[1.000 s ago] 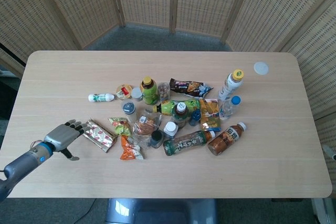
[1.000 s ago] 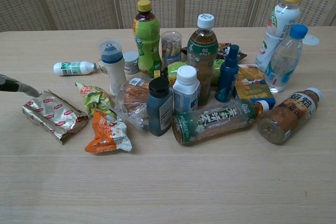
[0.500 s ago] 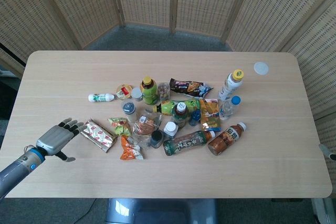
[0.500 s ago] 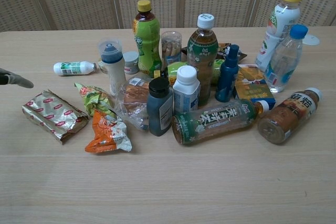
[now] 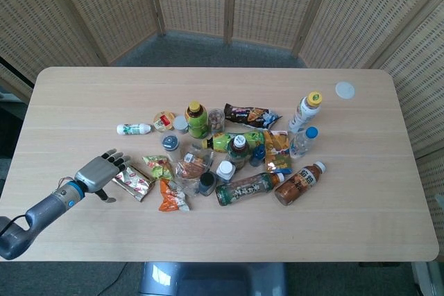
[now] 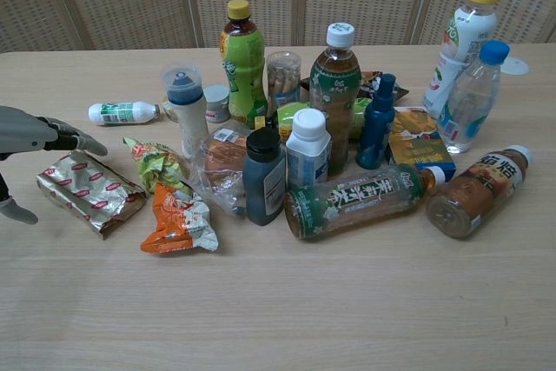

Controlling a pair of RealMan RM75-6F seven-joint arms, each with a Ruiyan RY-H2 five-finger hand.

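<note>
Near the front-left part of the table (image 5: 83,95), the left hand (image 5: 99,172) now sits over the left end of the silver snack packet (image 5: 132,180). Half a second ago it lay further toward the left edge, with its fingertips already close to the packet; it has advanced toward the cluster of goods. Its fingers are spread and hold nothing: in the chest view the fingertips (image 6: 87,145) reach above the packet's (image 6: 89,191) near end while the thumb hangs lower at the picture's left border. Contact with the wrapper cannot be confirmed. The packet itself lies flat in the same place as before, just beside the crumpled green wrapper (image 5: 159,167) and the orange wrapper (image 5: 171,198). Judged from this approach, the hand is lining up on the packet, with closure not yet made. No right hand shows in either view.
</note>
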